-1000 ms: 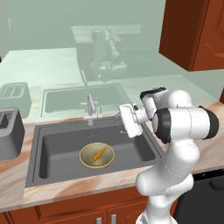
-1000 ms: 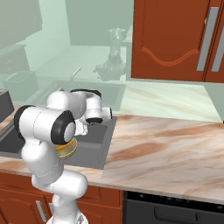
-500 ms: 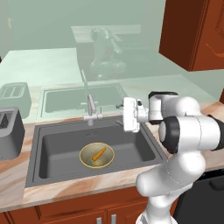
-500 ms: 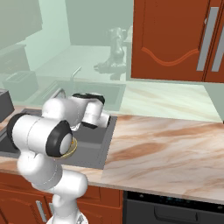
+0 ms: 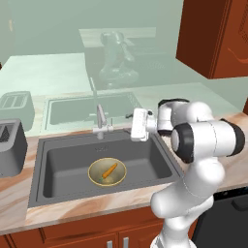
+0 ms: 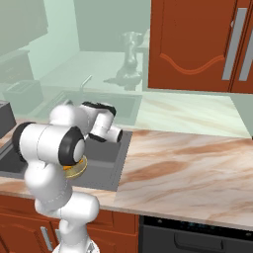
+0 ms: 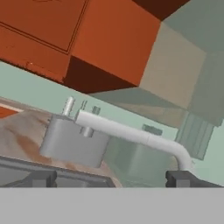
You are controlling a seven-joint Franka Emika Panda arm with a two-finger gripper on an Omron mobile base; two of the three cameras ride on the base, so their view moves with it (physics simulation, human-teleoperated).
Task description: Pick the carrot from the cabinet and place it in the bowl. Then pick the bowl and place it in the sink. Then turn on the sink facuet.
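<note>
While the carrot [image 5: 109, 170] is seen inside the bowl [image 5: 119, 173] in the sink [image 5: 63, 164] | gripper [image 7: 111, 178] spread wide, nothing gripped, aimed at the sink facuet [image 7: 131, 134]

This is a rendered home kitchen. A marbled pink-beige counter [image 5: 19, 203] runs along a pale green backsplash wall, with a dark grey sink [image 5: 63, 164] set into it and a slim silver faucet [image 5: 100, 118] at its back edge, just left of the jaws. A toaster [image 5: 10, 147] stands further left. Reddish-brown wall cabinets [image 6: 197, 44] hang above, matching wooden doors [image 5: 82, 235] sit below the counter, and a dark oven front [image 6: 197, 237] fills the gap beside them.
</note>
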